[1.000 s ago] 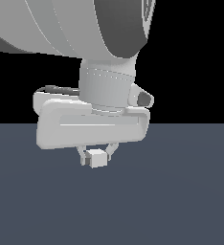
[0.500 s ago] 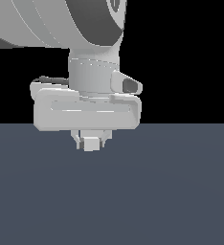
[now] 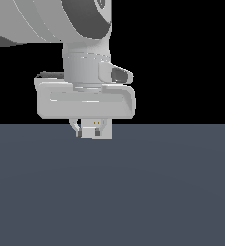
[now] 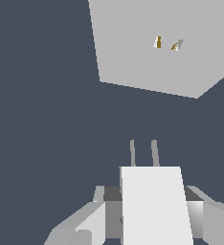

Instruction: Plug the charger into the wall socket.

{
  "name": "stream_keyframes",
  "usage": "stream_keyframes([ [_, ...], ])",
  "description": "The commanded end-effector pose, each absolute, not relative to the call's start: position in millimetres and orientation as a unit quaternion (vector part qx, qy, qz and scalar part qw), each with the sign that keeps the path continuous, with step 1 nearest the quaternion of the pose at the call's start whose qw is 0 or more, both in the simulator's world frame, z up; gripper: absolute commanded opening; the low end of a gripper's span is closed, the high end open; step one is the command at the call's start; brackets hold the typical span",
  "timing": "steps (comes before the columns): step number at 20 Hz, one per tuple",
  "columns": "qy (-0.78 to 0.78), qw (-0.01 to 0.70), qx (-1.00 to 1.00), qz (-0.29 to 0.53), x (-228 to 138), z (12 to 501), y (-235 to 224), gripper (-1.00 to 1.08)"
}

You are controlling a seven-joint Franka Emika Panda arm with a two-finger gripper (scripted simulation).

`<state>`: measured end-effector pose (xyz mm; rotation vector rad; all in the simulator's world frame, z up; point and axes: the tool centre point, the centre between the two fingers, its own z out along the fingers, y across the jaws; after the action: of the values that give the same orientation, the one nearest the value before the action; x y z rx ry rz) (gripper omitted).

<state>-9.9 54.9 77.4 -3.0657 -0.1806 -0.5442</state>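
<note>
Both views show the wall socket (image 4: 152, 45).
Gripper (image 3: 94, 132) hangs low, clamped on the charger (image 4: 154, 206).

One charger (image 4: 154, 203), two prongs (image 4: 154, 153); one wall socket (image 4: 147, 48), two holes (image 4: 158, 42).

I can read no text, label, brand or number on anything in view, neither from outside nor from my wrist.

Hand (image 3: 94, 130) and charger (image 3: 96, 129) shifted left.
</note>
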Motion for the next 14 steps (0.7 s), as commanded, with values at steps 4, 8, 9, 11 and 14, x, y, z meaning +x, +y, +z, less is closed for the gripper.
stream_keyframes([
  [4,-0.013,0.003,-0.985,-0.174,1.8,88.2,56.8,-1.0],
  [8,0.013,-0.002,-0.985,-0.173,8.4,93.9,57.3,-1.0],
  [9,0.018,-0.003,-0.985,-0.173,9.8,95.0,57.3,-1.0],
  [11,0.028,-0.005,-0.985,-0.173,12.3,97.0,57.3,-1.0],
  [14,0.039,-0.007,-0.984,-0.172,15.2,99.2,57.2,-1.0],
])
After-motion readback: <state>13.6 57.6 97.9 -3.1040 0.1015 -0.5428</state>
